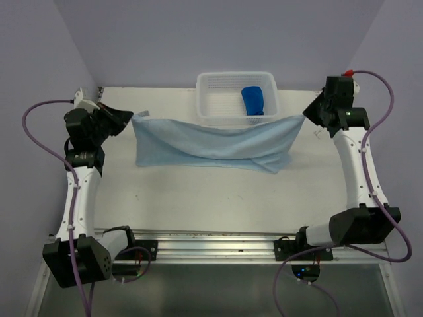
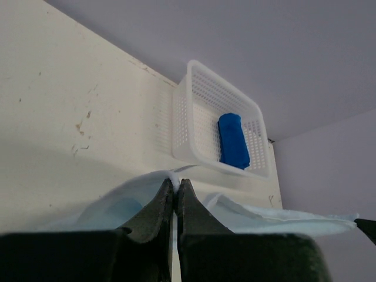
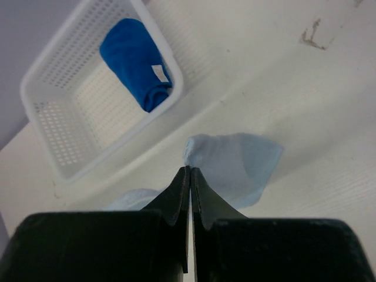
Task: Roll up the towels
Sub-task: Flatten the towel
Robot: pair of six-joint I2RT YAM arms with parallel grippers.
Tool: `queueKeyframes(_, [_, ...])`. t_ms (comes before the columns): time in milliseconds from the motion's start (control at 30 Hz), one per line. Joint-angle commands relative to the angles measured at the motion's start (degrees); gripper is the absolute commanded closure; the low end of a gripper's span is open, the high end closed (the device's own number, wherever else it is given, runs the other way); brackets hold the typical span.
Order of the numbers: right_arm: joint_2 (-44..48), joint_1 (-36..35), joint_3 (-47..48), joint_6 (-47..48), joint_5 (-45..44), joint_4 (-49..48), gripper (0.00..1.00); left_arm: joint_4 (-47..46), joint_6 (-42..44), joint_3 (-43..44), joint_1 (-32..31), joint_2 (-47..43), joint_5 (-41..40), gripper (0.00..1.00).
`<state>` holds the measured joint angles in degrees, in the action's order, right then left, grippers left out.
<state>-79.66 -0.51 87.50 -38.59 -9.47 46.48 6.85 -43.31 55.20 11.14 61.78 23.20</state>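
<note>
Gripping the pale sky-blue towel point(image 1: 211, 142) at both upper corners, left gripper point(image 1: 129, 119) clenched on the left corner, right gripper point(image 1: 305, 117) clenched on the right one. Seen from each wrist camera: black fingers point(image 2: 153, 211) pressed flat together, a thin edge of pale cloth nipped between the tips. Stretched wide between the two arms, across the far half of the white table point(image 1: 198, 198), top edge sagging a little in the middle. Hanging in long slanting folds, bunched thicker toward the lower right corner. Hard to tell whether the lower edge touches the table. Crossing in front of the near wall of the white perforated basket point(image 1: 234, 74) in the top view, basket set against the far edge of the table, about midway between the arms. Lying inside the basket, toward its right side: dark royal blue towel point(image 1: 253, 100), already rolled into a short thick cylinder, long axis running near to far. Showing a small white tag point(image 3: 157, 73) near one end of the roll in the right wrist view. Well apart from both grippers
</note>
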Motion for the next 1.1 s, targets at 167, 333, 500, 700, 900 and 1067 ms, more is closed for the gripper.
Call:
queueKeyframes(167, [1.34,2.80,13.39,-2.72,6.22,4.05,1.00,-2.72,-10.39,8.52,3.54,-3.49,-1.23,1.00])
queueKeyframes(333, [8.44,2.71,12.17,-2.37,5.79,5.72,1.00,2.72,-9.69,9.93,3.81,-8.86,-2.37,1.00])
queueKeyframes(500, [16.71,2.71,9.45,-1.58,2.89,9.42,1.00,5.88,-9.07,7.12,2.40,-17.29,-4.65,1.00])
queueKeyframes(700, [23.58,2.71,11.71,-2.02,2.09,14.77,1.00,9.05,-9.68,6.50,1.96,-25.56,-9.31,1.00])
queueKeyframes(900, [26.13,2.71,14.97,-3.07,0.25,19.26,1.00,21.07,-6.27,11.59,0.73,-31.27,-16.86,1.00])
queueKeyframes(1067, [24.64,2.80,9.12,-4.21,0.42,17.26,1.00,24.09,-3.45,8.63,-0.41,-33.21,-22.76,1.00])
